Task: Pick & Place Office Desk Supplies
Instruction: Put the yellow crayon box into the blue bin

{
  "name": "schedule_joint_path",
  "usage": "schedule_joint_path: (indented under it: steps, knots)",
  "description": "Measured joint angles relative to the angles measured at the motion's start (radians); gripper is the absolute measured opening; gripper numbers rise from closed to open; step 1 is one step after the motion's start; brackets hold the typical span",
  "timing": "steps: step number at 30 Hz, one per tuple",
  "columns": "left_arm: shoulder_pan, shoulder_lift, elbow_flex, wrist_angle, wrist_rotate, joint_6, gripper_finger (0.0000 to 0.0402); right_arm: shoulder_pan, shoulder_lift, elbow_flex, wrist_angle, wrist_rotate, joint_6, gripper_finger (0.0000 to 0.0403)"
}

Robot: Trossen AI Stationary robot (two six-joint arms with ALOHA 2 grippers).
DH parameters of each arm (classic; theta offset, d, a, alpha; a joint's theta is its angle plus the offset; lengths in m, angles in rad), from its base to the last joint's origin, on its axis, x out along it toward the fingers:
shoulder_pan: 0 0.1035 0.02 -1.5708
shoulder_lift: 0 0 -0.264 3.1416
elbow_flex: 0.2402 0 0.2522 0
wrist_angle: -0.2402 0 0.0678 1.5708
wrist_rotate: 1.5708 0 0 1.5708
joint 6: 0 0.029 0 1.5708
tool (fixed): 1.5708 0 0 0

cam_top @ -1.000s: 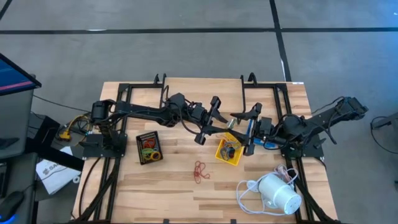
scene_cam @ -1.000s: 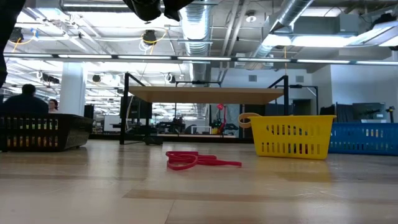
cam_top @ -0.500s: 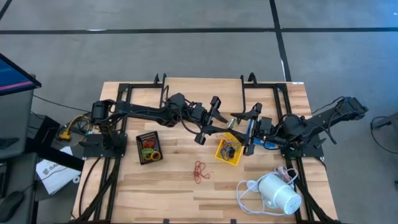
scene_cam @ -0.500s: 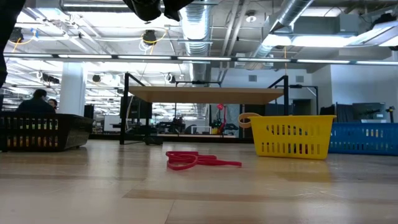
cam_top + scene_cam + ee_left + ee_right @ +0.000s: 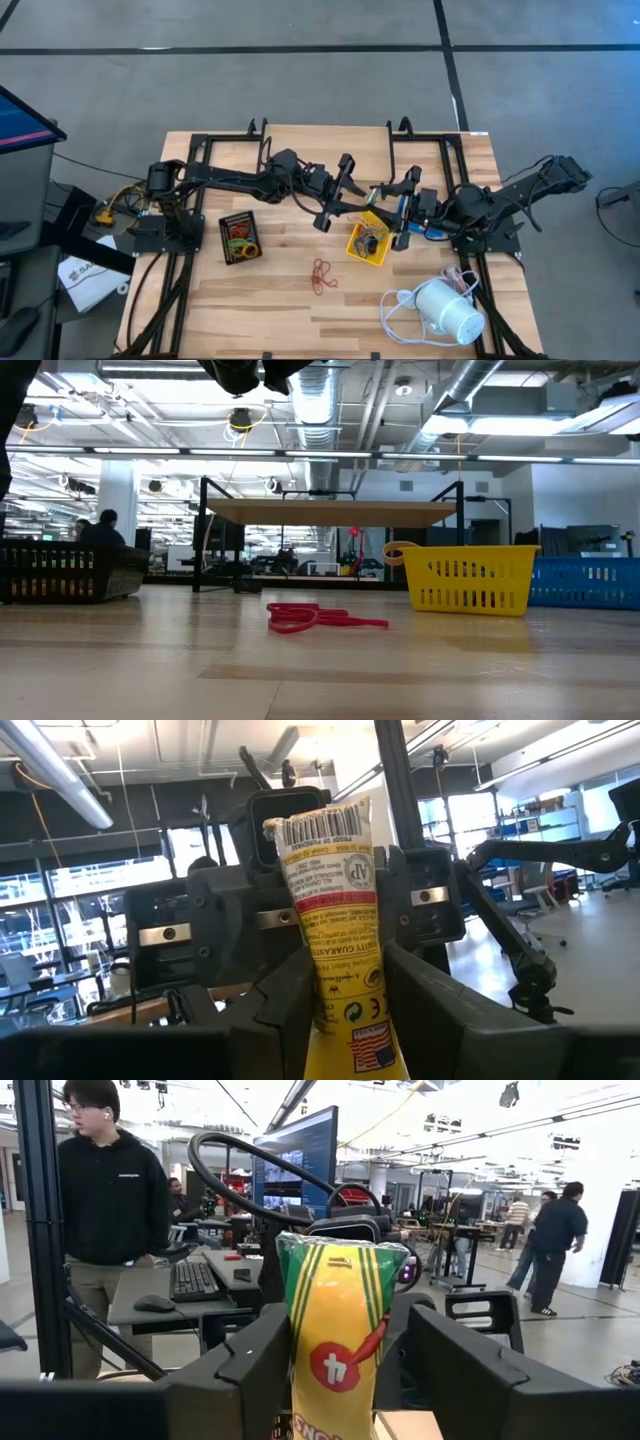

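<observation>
A yellow crayon box hangs in the air between my two grippers, above the table's middle. My left gripper comes from the left and is shut on one end of the box. My right gripper faces it from the right, shut on the box below its green and yellow striped top. Red rubber bands lie loose on the table nearer the front edge. More small supplies sit in the yellow tray and the black mesh tray. My left gripper pinches the box's lower end between its two fingers, coming level from the table's left, across the upright box. The box is lifted clear of the table. My right gripper pinches the box below the striped end between its two fingers, coming level from the table's right, across the upright box.
A white cylindrical device with a white cord lies at the table's near right corner. In the low view the blue tray stands to the right of the yellow tray. Bare wood lies around the red bands. People move in the room behind.
In the high view my right gripper's fingers have drawn in on the box. The arms and the box have otherwise stayed in place.
</observation>
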Motion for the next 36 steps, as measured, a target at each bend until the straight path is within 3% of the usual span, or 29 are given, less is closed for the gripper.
schedule_joint_path:
  steps: [18,23,29,36]
  knots:
    - [0.045,-0.03,-0.001,-0.072,0.061,0.02,0.0117,0.001,-0.004,0.001,-0.002,0.038,0.003,0.018]
    - [0.048,-0.043,0.0,-0.135,0.119,0.051,0.0171,-0.015,-0.005,0.001,-0.01,0.024,0.033,0.018]
    - [0.046,-0.043,-0.001,-0.146,0.09,0.053,0.0257,-0.061,-0.005,0.001,-0.037,-0.031,0.104,0.018]
    - [0.097,-0.097,-0.002,-0.219,0.079,0.084,0.0258,-0.067,-0.009,0.001,-0.06,-0.024,0.129,0.0171]
